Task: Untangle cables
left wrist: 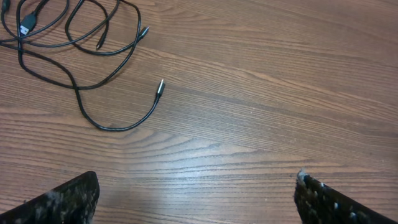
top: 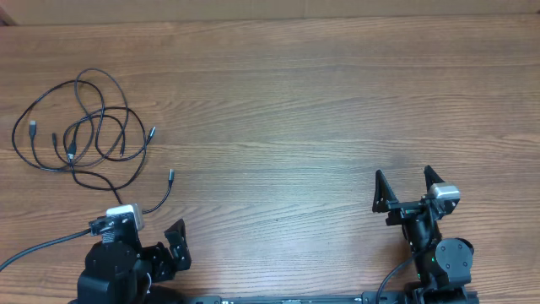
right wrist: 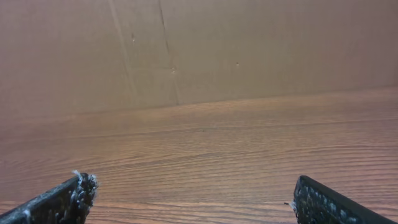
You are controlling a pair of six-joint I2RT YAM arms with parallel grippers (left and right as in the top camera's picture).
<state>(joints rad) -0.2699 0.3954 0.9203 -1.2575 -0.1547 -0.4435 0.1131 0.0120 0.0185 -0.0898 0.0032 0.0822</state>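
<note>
Black cables (top: 84,127) lie in loose overlapping loops on the wooden tabletop (top: 295,101), just beyond the left tool (top: 171,245); none held. Left tool is spread wide and empty, with one stray plug end (left wrist: 160,85) ahead of it, apart. Right tool (top: 402,181) sits well apart from the left tool, also spread and empty. Looks like the opening reach, nothing untangled yet. Next, the left tool likely needs to drop onto that stray end, pinch the thin cord and drag it clear of the loops.
</note>
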